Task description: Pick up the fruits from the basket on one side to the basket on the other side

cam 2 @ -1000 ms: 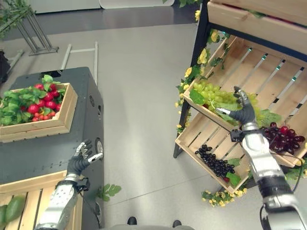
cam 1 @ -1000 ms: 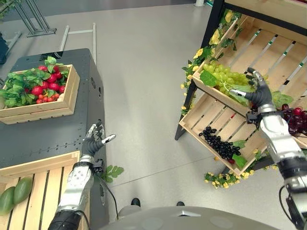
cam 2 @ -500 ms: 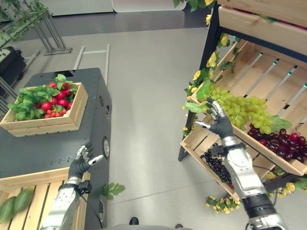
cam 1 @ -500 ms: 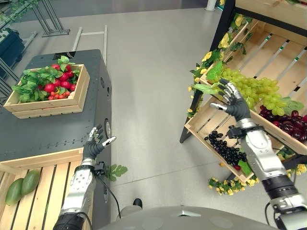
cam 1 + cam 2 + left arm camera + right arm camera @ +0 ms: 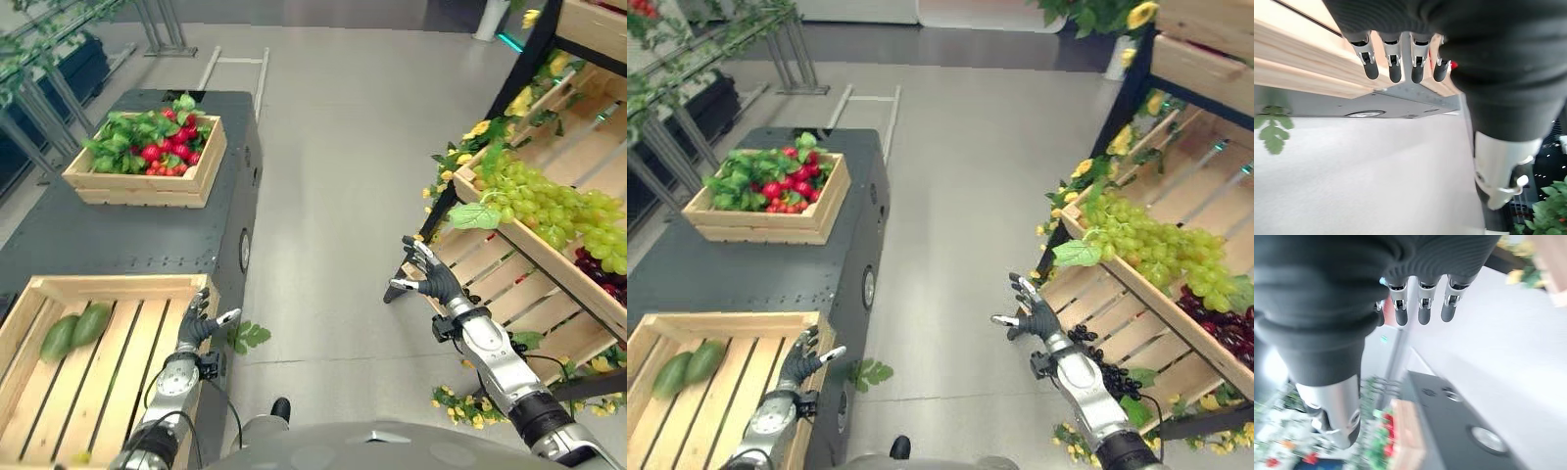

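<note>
Right hand [image 5: 428, 279] is held up in the air over the grey floor [image 5: 333, 176], fingers straight and spread, thumb out to the side, holding nothing; it sits in front of the wooden shelf [image 5: 509, 284], near its lower tier but not touching it. Left hand [image 5: 201, 323] is low by the corner of the near crate [image 5: 118, 286], fingers relaxed and slightly apart, thumb sticking out, also empty (own wrist view shows the fingers [image 5: 1395, 66] in a straight row, nothing between them). The near crate sits on a dark cabinet [image 5: 127, 240] and has two green mangoes [image 5: 74, 331] lying side by side on its slats, toward its left side. Farther back on the same cabinet is a second crate [image 5: 147, 181] packed with red radishes [image 5: 162, 152] and green leaves. On the shelf to the right, the upper tilted tray holds a bunch of green grapes [image 5: 549, 201] with a big leaf at its front end, and dark red grapes [image 5: 607, 269] just beside them at the frame edge. Black grapes [image 5: 1107, 367] lie on the lower tray, partly hidden behind the right arm. Yellow flowers [image 5: 480, 132] and leaves trim the shelf frame, more by its foot. A loose green leaf [image 5: 250, 336] lies on the floor beside the cabinet, near the left hand.
</note>
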Controlling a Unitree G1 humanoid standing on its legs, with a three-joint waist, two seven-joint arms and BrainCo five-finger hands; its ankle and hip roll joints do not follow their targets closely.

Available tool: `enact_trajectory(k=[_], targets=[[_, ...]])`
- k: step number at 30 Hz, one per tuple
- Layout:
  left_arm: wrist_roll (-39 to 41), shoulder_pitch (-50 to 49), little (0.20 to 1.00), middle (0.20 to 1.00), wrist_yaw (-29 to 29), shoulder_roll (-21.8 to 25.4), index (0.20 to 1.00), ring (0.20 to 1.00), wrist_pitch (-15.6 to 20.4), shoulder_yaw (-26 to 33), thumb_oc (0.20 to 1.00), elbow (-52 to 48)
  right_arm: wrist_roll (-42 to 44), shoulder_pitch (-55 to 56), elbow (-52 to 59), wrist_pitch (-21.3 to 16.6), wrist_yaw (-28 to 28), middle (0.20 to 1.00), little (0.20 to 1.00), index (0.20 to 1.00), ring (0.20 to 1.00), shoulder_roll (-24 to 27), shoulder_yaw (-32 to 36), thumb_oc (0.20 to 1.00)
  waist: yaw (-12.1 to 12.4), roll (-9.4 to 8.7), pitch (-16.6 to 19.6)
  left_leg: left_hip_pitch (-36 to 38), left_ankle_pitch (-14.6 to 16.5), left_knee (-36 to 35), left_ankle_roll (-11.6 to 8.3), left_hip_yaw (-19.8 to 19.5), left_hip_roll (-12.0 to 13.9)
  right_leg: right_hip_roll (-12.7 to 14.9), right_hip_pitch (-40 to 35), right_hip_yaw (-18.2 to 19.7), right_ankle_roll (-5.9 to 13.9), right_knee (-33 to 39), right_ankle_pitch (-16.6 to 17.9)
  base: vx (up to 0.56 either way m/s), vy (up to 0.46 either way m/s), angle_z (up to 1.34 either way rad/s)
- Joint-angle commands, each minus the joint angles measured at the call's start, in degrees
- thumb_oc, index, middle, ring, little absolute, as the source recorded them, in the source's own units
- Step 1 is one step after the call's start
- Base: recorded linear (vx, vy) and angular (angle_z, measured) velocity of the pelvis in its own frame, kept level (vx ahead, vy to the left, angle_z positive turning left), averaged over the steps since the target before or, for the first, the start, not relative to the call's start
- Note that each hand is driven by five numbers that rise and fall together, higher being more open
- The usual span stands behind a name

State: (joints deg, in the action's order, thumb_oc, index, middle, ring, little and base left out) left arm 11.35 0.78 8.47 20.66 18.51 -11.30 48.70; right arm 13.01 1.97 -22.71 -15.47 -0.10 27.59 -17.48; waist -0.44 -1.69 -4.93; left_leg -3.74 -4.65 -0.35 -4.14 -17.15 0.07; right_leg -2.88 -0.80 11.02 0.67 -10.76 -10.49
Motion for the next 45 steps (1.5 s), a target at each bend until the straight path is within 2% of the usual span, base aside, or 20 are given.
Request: enact_trajectory(k=[1, 3, 4, 7, 12, 13, 14, 15, 16, 26, 35, 45], targets=[[-5.0, 0.7, 1.000, 1.000, 1.0, -0.1, 1.000, 1.000, 2.5, 0.1, 1.000, 2.1, -2.4, -0.1, 0.1, -2.2, -2.4, 1.000, 1.000, 1.000, 1.000, -1.1, 1.2, 1.000, 1.1, -2.94, 0.6, 2.9, 8.4, 5.4, 3.13, 3.6, -3.1, 4.9, 4.2, -6.8, 5.06, 3.4, 8.6, 0.00, -0.249, 0.17], [-5.6, 0.5, 1.000, 1.000, 0.5, -0.4, 1.000, 1.000, 2.4, -0.6, 1.000, 4.5, -3.8, 1.4, -4.0, -2.5, -3.3, 1.000, 1.000, 1.000, 1.000, -1.4, 1.8, 1.000, 0.7, -2.58, 0.7, 2.0, 8.0, 6.1, 1.84, 2.3, -2.0, 3.9, 3.2, -7.5, 4.52, 4.4, 8.4, -0.01, -0.246, 0.40], [-5.6, 0.5, 1.000, 1.000, 0.5, -0.4, 1.000, 1.000, 2.4, -0.6, 1.000, 4.5, -3.8, 1.4, -4.1, -2.5, -3.3, 1.000, 1.000, 1.000, 1.000, -1.4, 1.8, 1.000, 0.7, -2.57, 0.7, 1.9, 8.0, 6.2, 1.84, 2.3, -2.0, 3.9, 3.2, -7.6, 4.52, 4.4, 8.4, -0.04, -0.182, 0.61], [-9.6, 0.0, 1.000, 1.000, -0.2, -1.6, 1.000, 1.000, 2.2, -2.6, 1.000, 10.5, -7.9, 2.8, -15.6, -2.0, -6.0, 1.000, 1.000, 1.000, 1.000, -2.7, 1.6, 1.000, -0.1, -1.41, -0.1, 0.4, 6.5, 7.0, -0.13, 0.3, -0.5, 3.4, 1.4, -11.0, 3.42, 6.7, 8.7, -0.07, -0.165, 0.62], [-9.6, 0.0, 1.000, 1.000, -0.2, -1.6, 1.000, 1.000, 2.2, -2.6, 1.000, 10.5, -7.9, 2.8, -15.6, -2.0, -6.0, 1.000, 1.000, 1.000, 1.000, -2.7, 1.6, 1.000, -0.1, -1.41, -0.1, 0.4, 6.5, 7.0, -0.13, 0.3, -0.5, 3.4, 1.4, -11.0, 3.42, 6.7, 8.7, -0.01, -0.017, 0.20], [-10.2, -0.2, 1.000, 1.000, -0.2, -2.4, 1.000, 1.000, 1.6, -2.7, 1.000, 12.8, -8.4, 3.1, -20.5, -1.4, -6.8, 1.000, 1.000, 1.000, 1.000, -3.6, 1.9, 1.000, -0.3, -1.31, -0.4, -0.3, 6.3, 7.7, -0.53, 1.0, -0.4, 3.6, 1.0, -11.6, 3.23, 7.5, 9.1, -0.03, -0.034, 0.50], [-10.2, -0.2, 1.000, 1.000, -0.2, -2.4, 1.000, 1.000, 1.6, -2.7, 1.000, 12.8, -8.4, 3.1, -20.5, -1.4, -6.8, 1.000, 1.000, 1.000, 1.000, -3.6, 1.9, 1.000, -0.3, -1.31, -0.4, -0.3, 6.3, 7.7, -0.53, 1.0, -0.4, 3.6, 1.0, -11.6, 3.23, 7.5, 9.1, -0.14, -0.029, 0.88], [-11.1, -0.7, 1.000, 1.000, -0.4, -6.0, 1.000, 1.000, -0.8, -2.0, 1.000, 18.7, -7.2, 0.8, -37.9, 0.8, -9.0, 1.000, 1.000, 1.000, 1.000, -7.3, 3.8, 1.000, -1.6, -0.55, -1.1, 0.4, 8.4, 10.4, -0.80, 13.0, 2.1, 4.9, 0.1, -14.0, 3.28, 8.7, 10.1, -0.04, 0.041, 0.46], [-9.7, -2.9, 1.000, 1.000, -1.7, -8.0, 1.000, 1.000, -2.5, -0.8, 1.000, 22.4, -5.7, 0.5, -47.5, 2.3, -9.2, 1.000, 1.000, 1.000, 1.000, -10.1, 5.7, 1.000, -1.3, 0.44, 0.9, 2.5, 6.8, 5.0, -0.16, 13.3, 2.7, 4.4, -1.2, -14.3, 3.22, 10.7, 10.2, -0.03, 0.040, 0.71], [-8.2, -3.7, 1.000, 1.000, -3.5, -8.0, 1.000, 1.000, -3.0, -0.6, 1.000, 22.2, -5.4, -0.7, -49.5, 3.7, -9.0, 1.000, 1.000, 1.000, 1.000, -11.1, 5.7, 1.000, -1.2, 0.01, 2.0, 4.5, 6.3, 1.7, 1.03, 13.6, 1.5, 6.0, -2.3, -13.9, 3.99, 12.0, 11.2, 0.03, 0.052, 0.20], [-9.7, -2.2, 1.000, 1.000, -3.3, -7.6, 1.000, 1.000, -3.4, -1.4, 1.000, 22.8, -8.1, -2.5, -49.8, 5.2, -9.2, 1.000, 1.000, 1.000, 1.000, -12.3, 3.2, 1.000, -0.9, -0.73, 2.2, 5.7, 6.9, 0.2, 2.45, 14.5, 0.3, 7.0, -1.9, -11.9, 4.99, 11.9, 11.7, 0.03, 0.044, -0.12], [-9.9, -1.9, 1.000, 1.000, -3.4, -7.8, 1.000, 1.000, -3.6, -1.6, 1.000, 22.9, -10.2, -3.3, -49.2, 5.5, -9.1, 1.000, 1.000, 1.000, 1.000, -12.4, 1.5, 1.000, -0.4, -0.70, 2.2, 6.5, 7.5, 0.1, 2.75, 14.9, 0.0, 7.5, -2.3, -10.8, 5.42, 12.3, 11.9, 0.03, 0.014, -0.06]])
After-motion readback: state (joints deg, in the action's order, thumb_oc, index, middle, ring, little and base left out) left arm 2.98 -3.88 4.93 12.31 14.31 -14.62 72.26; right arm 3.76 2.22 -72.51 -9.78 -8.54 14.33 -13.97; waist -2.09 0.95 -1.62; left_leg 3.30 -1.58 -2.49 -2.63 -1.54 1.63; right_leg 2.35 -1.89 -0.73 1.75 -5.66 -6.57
